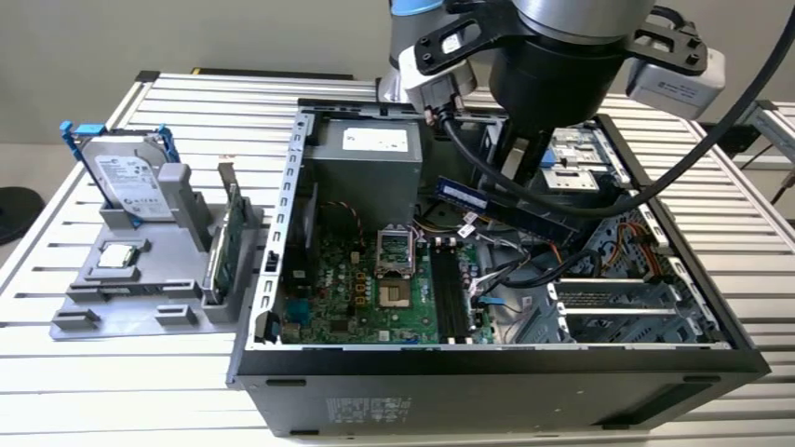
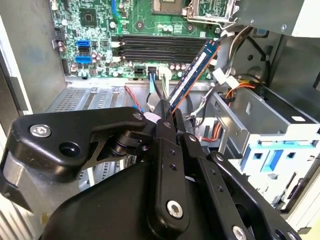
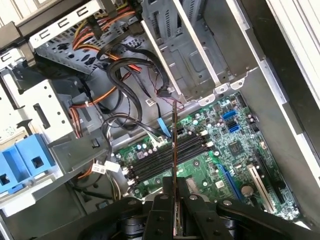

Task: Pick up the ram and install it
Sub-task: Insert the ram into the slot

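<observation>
I see a white table [image 1: 137, 372] made of long slats, with a plain gray wall [image 1: 74, 47] behind it. A big black computer box [image 1: 497, 382] lies on the table with its side open, so I can look right in. On the floor of the box is a green board [image 1: 335, 289] full of tiny parts. At the far end of the box sits a silver block [image 1: 367, 158]. Black and orange wires [image 3: 115, 70] curl around near the metal shelves.

On the exterior view's left, just beside the box, a gray holder [image 1: 125, 298] rests on the table. A silver drive [image 1: 130, 182] with blue rails stands up in it. A green card [image 1: 223, 247] stands on its edge at the side of the holder closest to the box.

My robot arm hangs over the open box. The claw [image 3: 175, 195] is pinched tight on the ram [image 1: 504, 207], with one finger on each flat side of it. In the exterior view the ram is a dark blue strip in the air, tilted, above the wires. In the first wrist view I see it from its thin edge, like a dark line sticking straight out from the claw.

In both wrist views the ram points toward the long black slots [image 2: 160, 47] on the green board. It is up above them and is not in a slot yet. From these views I cannot tell which slot it lines up with.
</observation>
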Controlling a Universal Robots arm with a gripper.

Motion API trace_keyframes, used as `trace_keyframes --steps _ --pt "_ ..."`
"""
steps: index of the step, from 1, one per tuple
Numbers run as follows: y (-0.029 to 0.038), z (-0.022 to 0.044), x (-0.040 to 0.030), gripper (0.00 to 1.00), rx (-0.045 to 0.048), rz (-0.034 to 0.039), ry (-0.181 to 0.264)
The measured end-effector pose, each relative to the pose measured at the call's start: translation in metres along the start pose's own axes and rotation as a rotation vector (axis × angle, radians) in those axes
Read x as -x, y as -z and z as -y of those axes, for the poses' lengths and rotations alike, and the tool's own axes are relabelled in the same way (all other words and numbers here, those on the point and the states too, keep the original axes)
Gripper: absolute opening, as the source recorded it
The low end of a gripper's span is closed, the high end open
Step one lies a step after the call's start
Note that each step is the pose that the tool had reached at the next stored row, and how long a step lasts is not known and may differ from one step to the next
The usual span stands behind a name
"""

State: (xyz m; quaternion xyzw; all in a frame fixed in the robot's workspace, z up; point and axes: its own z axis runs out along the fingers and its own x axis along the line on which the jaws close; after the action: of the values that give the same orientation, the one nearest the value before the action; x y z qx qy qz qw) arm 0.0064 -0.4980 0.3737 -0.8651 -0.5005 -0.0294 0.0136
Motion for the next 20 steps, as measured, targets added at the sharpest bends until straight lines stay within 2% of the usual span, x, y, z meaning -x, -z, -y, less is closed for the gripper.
trace_keyframes --steps 20 --pt "0.0 0.0007 0.0004 0.0 0.0108 0.001 -0.167"
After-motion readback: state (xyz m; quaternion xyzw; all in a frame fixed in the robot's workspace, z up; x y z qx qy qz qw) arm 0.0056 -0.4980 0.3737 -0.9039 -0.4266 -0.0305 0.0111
